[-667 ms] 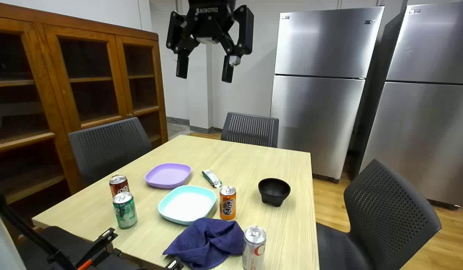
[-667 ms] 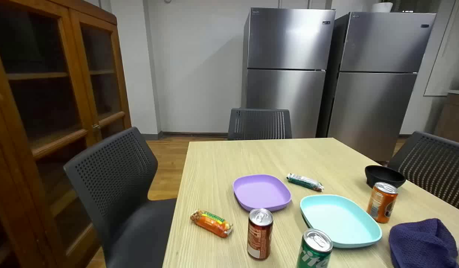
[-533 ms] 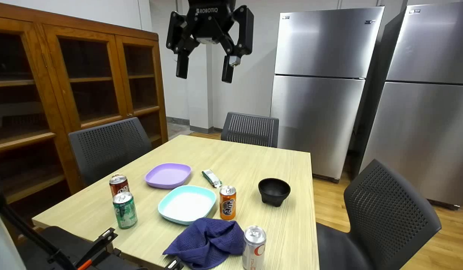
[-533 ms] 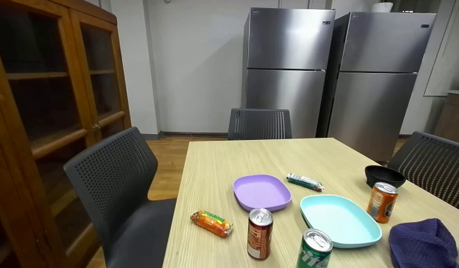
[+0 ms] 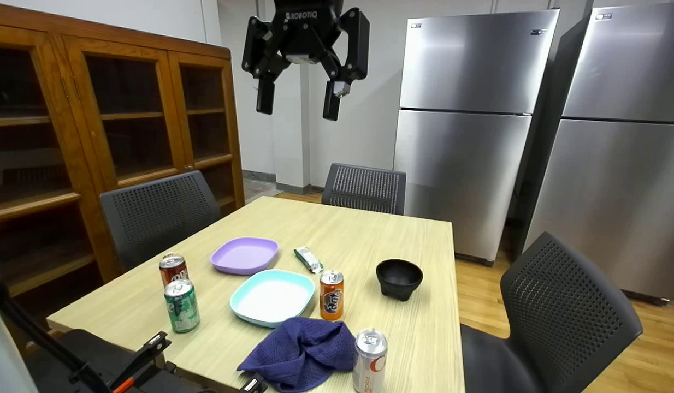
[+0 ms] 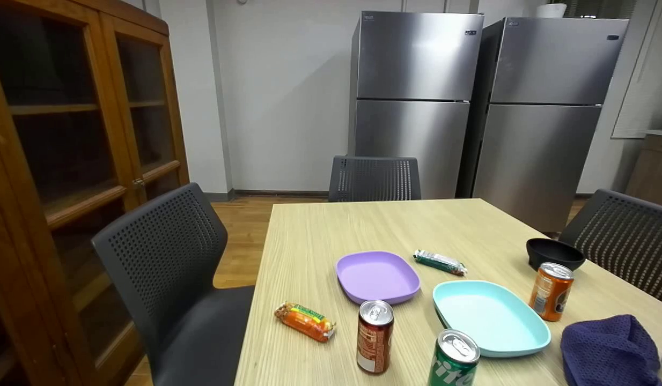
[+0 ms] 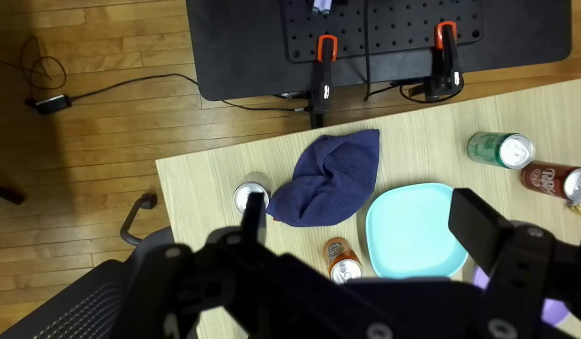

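Fingers (image 5: 265,97) wide apart, we hang high above the counter (image 5: 370,226), well apart from the things on it. In the wrist view, a dark blue cloth (image 7: 333,183), an orange can (image 7: 337,252) and a turquoise plate (image 7: 413,230) show below, in the gap between our fingers. We see the dark blue cloth crumpled near the counter's edge, just beside an upright silver can (image 5: 368,363). The orange can stands upright between the turquoise plate and a black bowl (image 5: 398,289). Near the turquoise plate we find a purple plate (image 5: 245,255) and a green-and-white wrapped bar (image 6: 439,262). Off to one side, a green can (image 6: 451,369) and a dark red can (image 6: 375,343) stand upright near each other; in an exterior view we also make out an orange wrapped snack (image 6: 305,321) near the dark red can. At the counter's far side we see a dark mesh chair (image 5: 364,188), with a steel refrigerator (image 5: 462,174) beyond
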